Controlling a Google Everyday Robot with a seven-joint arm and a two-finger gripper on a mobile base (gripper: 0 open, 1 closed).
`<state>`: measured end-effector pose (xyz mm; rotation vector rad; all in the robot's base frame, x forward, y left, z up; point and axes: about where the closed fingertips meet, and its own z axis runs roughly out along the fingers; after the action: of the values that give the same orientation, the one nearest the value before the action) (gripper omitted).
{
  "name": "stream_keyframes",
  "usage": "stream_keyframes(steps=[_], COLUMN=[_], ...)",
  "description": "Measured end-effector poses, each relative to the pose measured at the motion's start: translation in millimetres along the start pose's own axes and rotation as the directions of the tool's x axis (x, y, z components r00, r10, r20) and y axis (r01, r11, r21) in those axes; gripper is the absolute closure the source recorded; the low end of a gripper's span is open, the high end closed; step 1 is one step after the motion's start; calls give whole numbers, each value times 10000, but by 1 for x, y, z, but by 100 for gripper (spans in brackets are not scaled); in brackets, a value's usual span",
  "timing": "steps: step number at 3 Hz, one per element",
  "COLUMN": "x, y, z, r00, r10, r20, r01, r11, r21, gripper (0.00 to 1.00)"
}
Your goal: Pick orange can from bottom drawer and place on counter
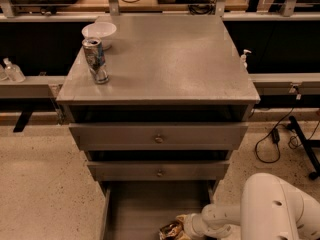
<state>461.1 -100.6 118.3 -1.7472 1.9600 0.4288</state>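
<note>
The bottom drawer [135, 209] stands pulled open at the foot of the cabinet. The orange can [171, 230], with a crinkled gold-brown label, sits inside it at the front right, partly cut off by the lower edge of the view. My gripper [184, 227] reaches in from the right on its white arm, right against the can; the can hides the fingertips. The counter [165, 59] is the wide grey cabinet top above.
A blue-and-silver can [96, 60] and a white bowl [99, 33] stand on the counter's left rear. Two upper drawers with round knobs [159, 139] stick out slightly. Cables [272, 139] lie on the floor to the right. A bottle [13, 71] stands on the left ledge.
</note>
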Motion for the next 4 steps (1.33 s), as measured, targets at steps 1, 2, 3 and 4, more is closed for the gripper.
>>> stream_keyframes(steps=[1,2,3,4], x=[-2,-10,-43,-107], y=[1,0,-2,-10], z=[3,3,-19,-89], r00=[9997,9935,9619,8786], r10=[-11,57,-201,-1039], r20=[261,1140,2727,4662], r01=[12,-70,60,315], r11=[10000,9999,9986,9865], r21=[-46,107,525,1604], gripper=[66,89,100,100])
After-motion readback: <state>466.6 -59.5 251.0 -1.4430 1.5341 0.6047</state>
